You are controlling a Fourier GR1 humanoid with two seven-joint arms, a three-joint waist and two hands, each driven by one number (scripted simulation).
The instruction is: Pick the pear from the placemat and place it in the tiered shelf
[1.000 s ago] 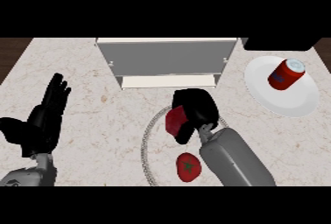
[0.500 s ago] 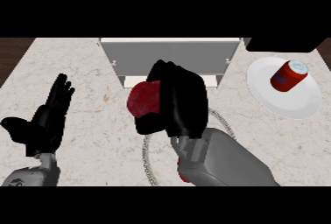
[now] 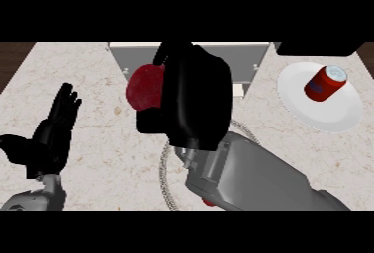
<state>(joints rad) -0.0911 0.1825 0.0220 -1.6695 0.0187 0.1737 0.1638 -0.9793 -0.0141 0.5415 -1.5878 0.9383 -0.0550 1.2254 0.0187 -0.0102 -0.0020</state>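
My right hand [image 3: 194, 94] fills the middle of the head view, raised high and curled round a dark red pear [image 3: 145, 90] that shows at its left side. It hovers in front of the white tiered shelf [image 3: 131, 54] at the counter's far edge, hiding most of it. Below the forearm, part of the round placemat's rim [image 3: 166, 178] shows, along with a sliver of a second red thing [image 3: 209, 202] lying on it. My left hand [image 3: 50, 136] rests open at the left, fingers up.
A white plate [image 3: 332, 111] at the right carries a red can [image 3: 323, 83] standing upright. A dark object [image 3: 318, 48] sits at the far right corner. Marbled counter [image 3: 95, 163] lies between the left hand and the placemat.
My right hand has lifted the pear off the placemat and carried it up and toward the shelf, coming much closer to the camera. The left hand has stayed put.
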